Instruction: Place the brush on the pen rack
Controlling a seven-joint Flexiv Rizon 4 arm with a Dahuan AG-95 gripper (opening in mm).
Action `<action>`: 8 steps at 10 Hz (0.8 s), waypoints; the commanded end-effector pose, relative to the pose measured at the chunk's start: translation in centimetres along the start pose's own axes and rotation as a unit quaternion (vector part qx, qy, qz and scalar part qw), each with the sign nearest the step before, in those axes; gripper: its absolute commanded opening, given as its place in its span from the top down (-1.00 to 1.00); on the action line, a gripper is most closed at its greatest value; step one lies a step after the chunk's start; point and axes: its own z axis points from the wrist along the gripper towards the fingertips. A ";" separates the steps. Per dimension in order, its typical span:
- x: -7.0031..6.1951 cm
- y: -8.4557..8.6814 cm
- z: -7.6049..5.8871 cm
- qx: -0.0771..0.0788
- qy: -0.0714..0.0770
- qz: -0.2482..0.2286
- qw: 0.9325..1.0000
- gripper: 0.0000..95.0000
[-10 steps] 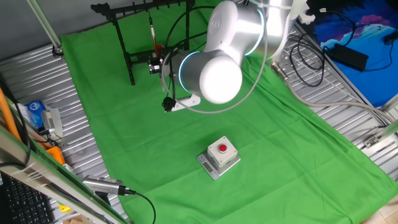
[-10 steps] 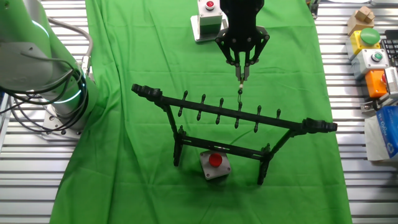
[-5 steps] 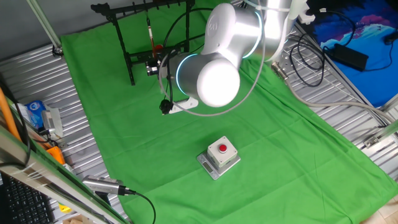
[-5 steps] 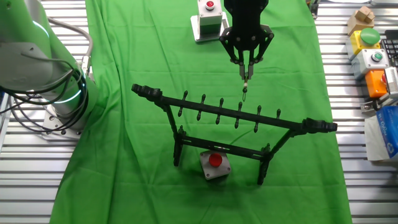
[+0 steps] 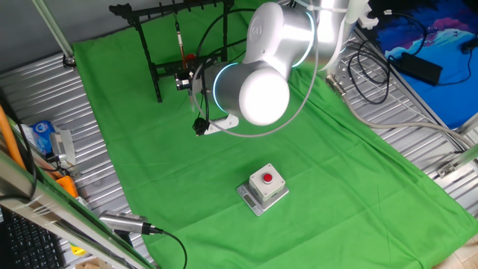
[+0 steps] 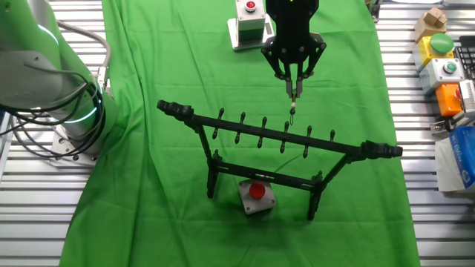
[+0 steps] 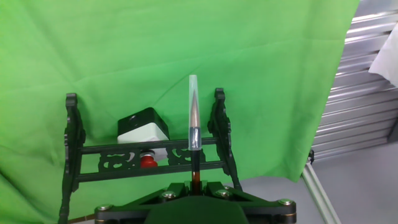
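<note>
The tool (image 6: 295,80) hangs over the green cloth (image 6: 156,193) that covers the worktop, just on the far side of the pen rack (image 6: 278,148) as the other fixed view shows it. Its two fingers are drawn in close together and pinch the brush (image 6: 292,102) at its shaft, so the brush hangs from them pointing toward the rack's top bar. In that view the lower end of the brush sits just above the row of small pegs, near one of the middle pegs; whether it touches the bar cannot be told.

In the hand view the brush (image 7: 194,134) runs straight out from between the fingers, dark at the base, reddish brown along the middle and capped by a pale, clear pointed sleeve at the end. Behind it the pen rack (image 7: 146,155) stands with its two uprights to the left and right of the brush and its patterned crossbars between them.

A small box with a red button (image 6: 256,195) sits on the cloth under the rack's lower crossbar. A second box with a red button (image 6: 247,18) lies farther back on the cloth, just left of the arm. In one fixed view the brush (image 5: 179,41) shows as a thin line before the rack (image 5: 168,37), with the arm's large white joint (image 5: 258,86) in front.
</note>
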 end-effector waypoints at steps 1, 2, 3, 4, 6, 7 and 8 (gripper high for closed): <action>0.1 0.1 0.0 0.000 -0.001 0.002 1.000 1.00; 0.1 0.1 0.0 0.000 -0.002 0.001 1.000 1.00; 0.1 0.2 0.1 0.000 -0.002 0.002 1.000 1.00; 0.1 0.3 0.1 0.000 -0.002 0.002 1.000 1.00; 0.1 0.6 0.2 0.002 -0.003 0.003 1.000 1.00; 0.2 0.8 0.3 0.002 -0.003 0.003 1.000 1.00; 0.3 0.9 0.4 0.002 -0.005 0.003 1.000 1.00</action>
